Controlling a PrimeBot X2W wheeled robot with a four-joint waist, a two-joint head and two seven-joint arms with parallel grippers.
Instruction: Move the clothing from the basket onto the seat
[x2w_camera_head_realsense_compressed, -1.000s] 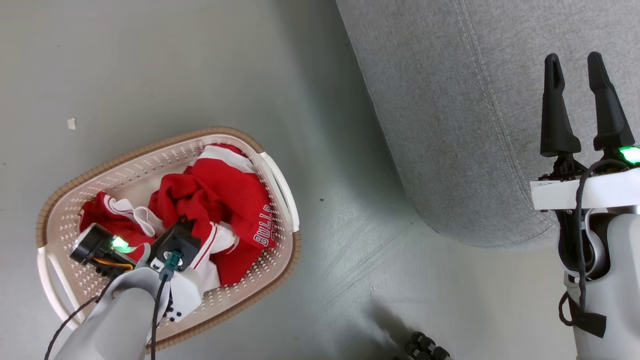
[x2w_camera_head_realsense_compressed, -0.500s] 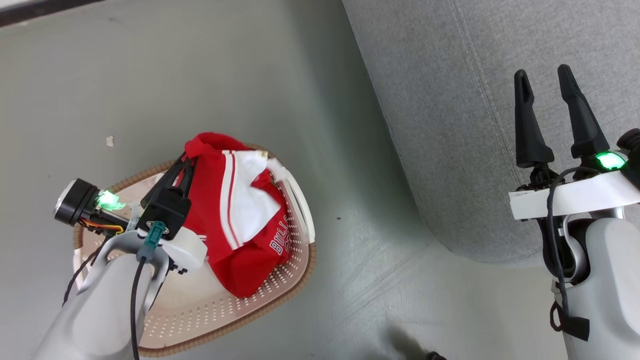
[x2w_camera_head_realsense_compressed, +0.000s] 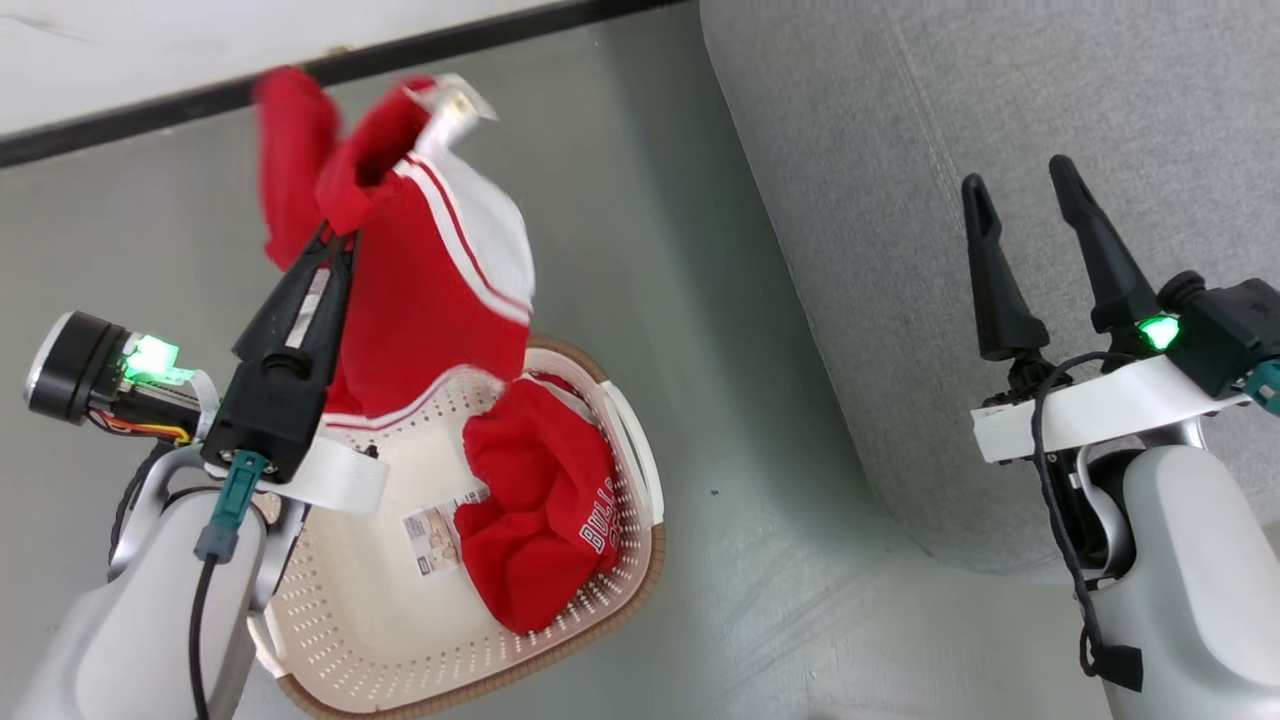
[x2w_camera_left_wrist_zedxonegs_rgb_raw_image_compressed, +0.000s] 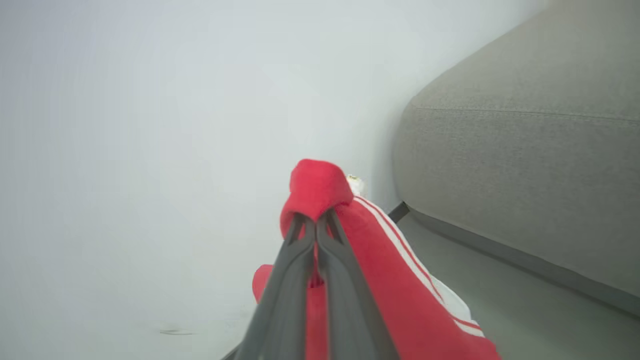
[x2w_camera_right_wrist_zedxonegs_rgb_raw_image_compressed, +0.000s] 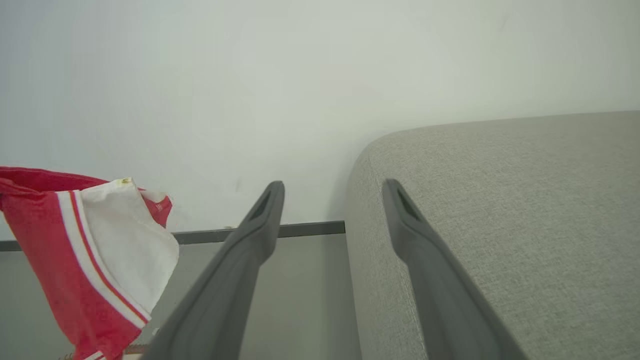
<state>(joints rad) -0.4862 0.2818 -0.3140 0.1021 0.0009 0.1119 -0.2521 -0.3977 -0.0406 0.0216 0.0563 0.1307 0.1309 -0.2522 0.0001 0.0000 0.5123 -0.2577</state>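
Note:
My left gripper (x2w_camera_head_realsense_compressed: 335, 240) is shut on a red garment with white stripe trim (x2w_camera_head_realsense_compressed: 430, 280), held high above the cream basket (x2w_camera_head_realsense_compressed: 340, 630). In the left wrist view its fingertips (x2w_camera_left_wrist_zedxonegs_rgb_raw_image_compressed: 315, 220) pinch a red fold of that garment (x2w_camera_left_wrist_zedxonegs_rgb_raw_image_compressed: 320, 187). A second red piece with white "BULLS" lettering (x2w_camera_head_realsense_compressed: 540, 520) lies in the basket's right half, and a sticker shows on the basket's floor. The grey seat (x2w_camera_head_realsense_compressed: 950, 150) fills the upper right. My right gripper (x2w_camera_head_realsense_compressed: 1015, 180) stands open over the seat's edge, with nothing between its fingers (x2w_camera_right_wrist_zedxonegs_rgb_raw_image_compressed: 260, 215). The lifted garment (x2w_camera_right_wrist_zedxonegs_rgb_raw_image_compressed: 75, 250) hangs at the left of the right wrist view.
The grey floor (x2w_camera_head_realsense_compressed: 720, 440) runs between basket and seat. A white wall (x2w_camera_head_realsense_compressed: 150, 40) with a dark baseboard (x2w_camera_head_realsense_compressed: 500, 35) stands behind the basket. The seat's rounded corner (x2w_camera_head_realsense_compressed: 960, 550) comes close to my right arm.
My left gripper has risen out of the basket with the striped garment, which now hangs clear of the rim. The BULLS piece has dropped back inside. The head camera has tilted up.

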